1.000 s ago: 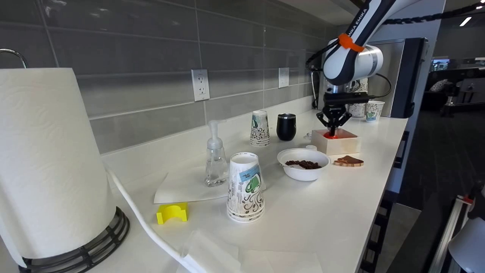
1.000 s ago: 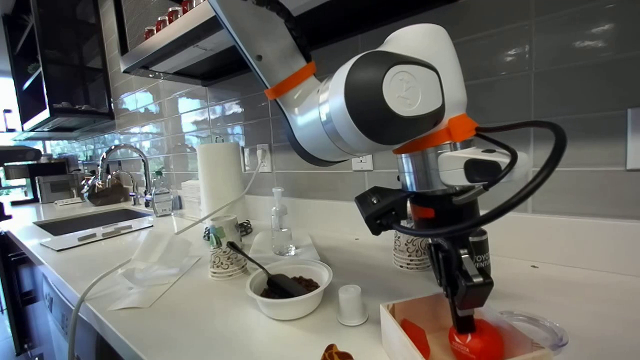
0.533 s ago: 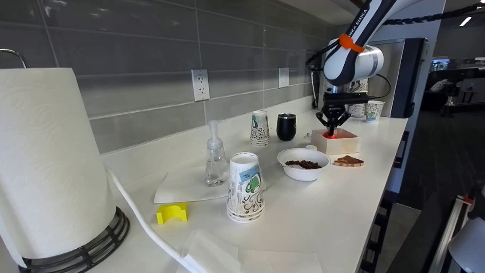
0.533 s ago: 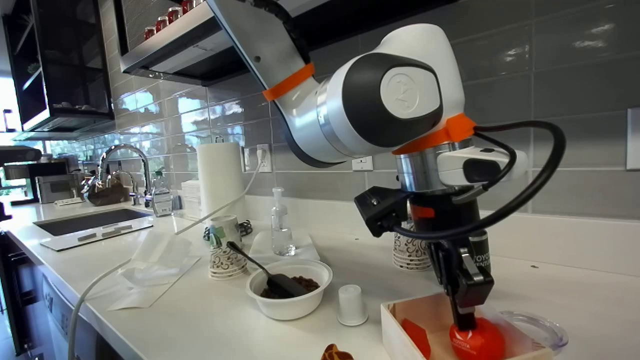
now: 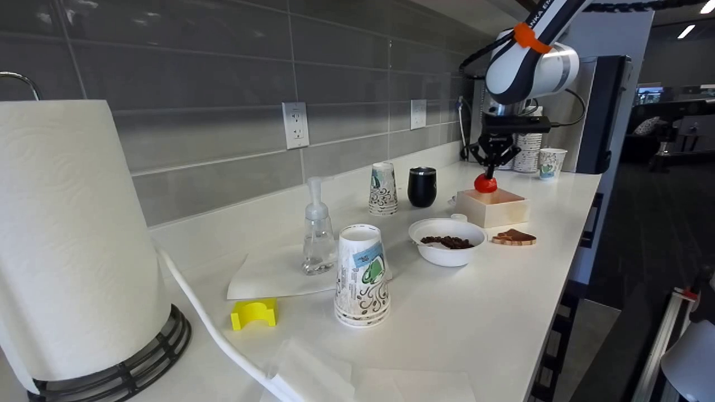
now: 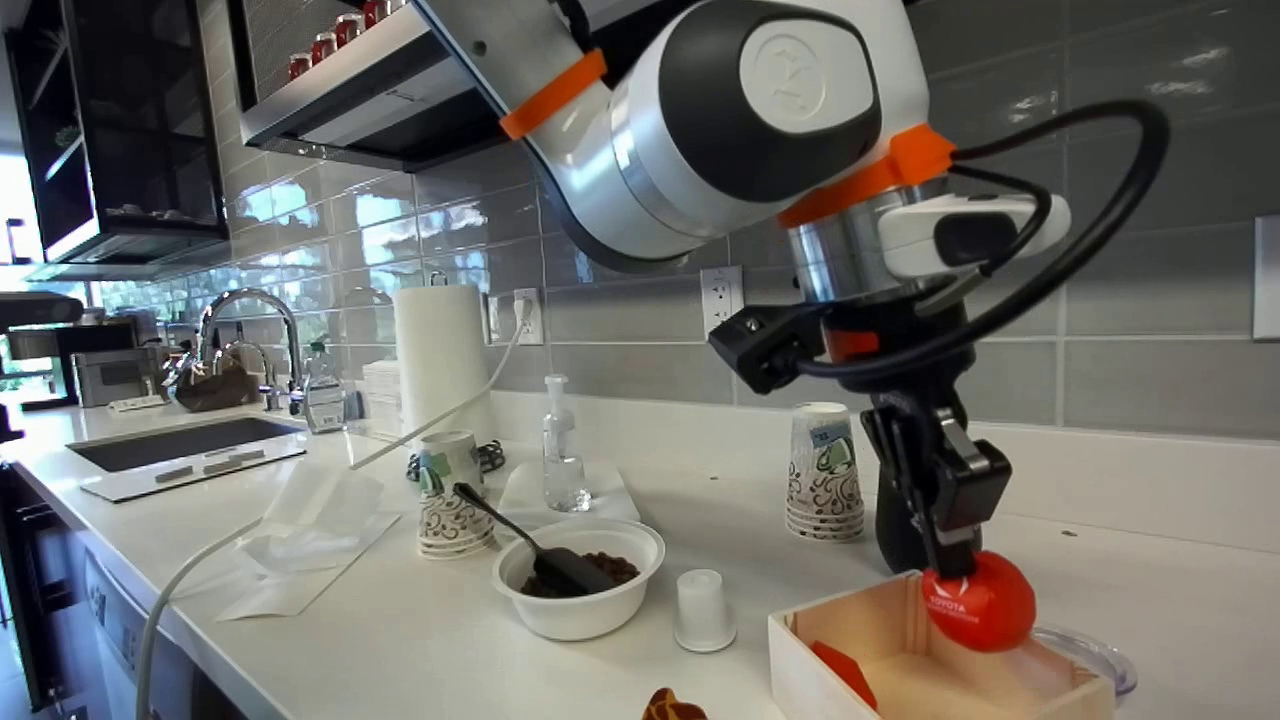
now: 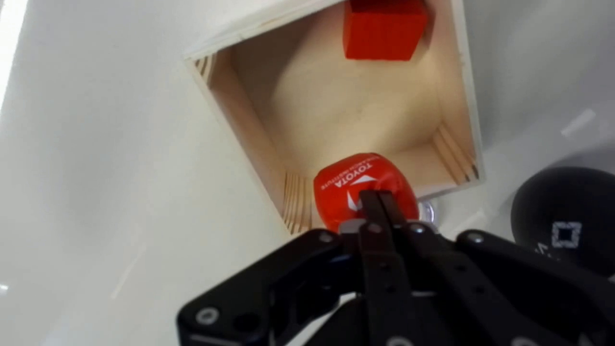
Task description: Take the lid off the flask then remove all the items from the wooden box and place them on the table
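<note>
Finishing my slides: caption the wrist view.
Gripper holds a red ball over the wooden box with a red block inside.

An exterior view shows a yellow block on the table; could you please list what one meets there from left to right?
Paper towel roll, yellow block, clear pump bottle, nearest cup stack, black flask, wooden box, rightmost paper cup.

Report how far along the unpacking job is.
Done: the clear lid looks off the flask, lying on the table. In hand: the end effector holds a red ball over the wooden box. Remaining: setting the ball down, and the red block sitting inside. Part of the inside is out of view.
</note>
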